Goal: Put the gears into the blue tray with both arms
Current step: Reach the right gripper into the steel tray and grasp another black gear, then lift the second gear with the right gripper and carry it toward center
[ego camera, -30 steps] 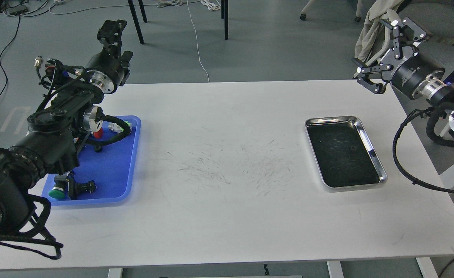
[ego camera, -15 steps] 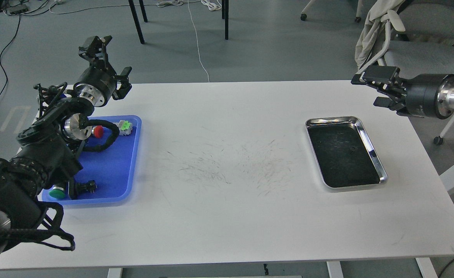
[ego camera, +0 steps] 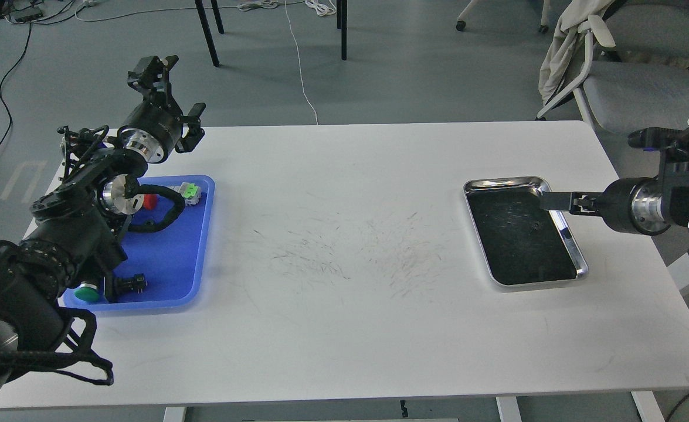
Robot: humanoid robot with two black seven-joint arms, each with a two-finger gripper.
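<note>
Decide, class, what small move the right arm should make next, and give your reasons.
Probably lower the right gripper a little toward the tiny dark gear lying on the steel tray's black inside. The gripper hangs over the tray's right rim, near the gear, and the blue tray lies far across the table.

This looks like a robotics lab or an office turned test room. A scuffed white surface (ego camera: 344, 258) stands on a grey floor (ego camera: 403, 64), where loose cables (ego camera: 297, 64) trail past dark furniture legs (ego camera: 206, 32). A grey office chair (ego camera: 637, 88) draped with cloth stands beyond the surface's far right corner.
</note>
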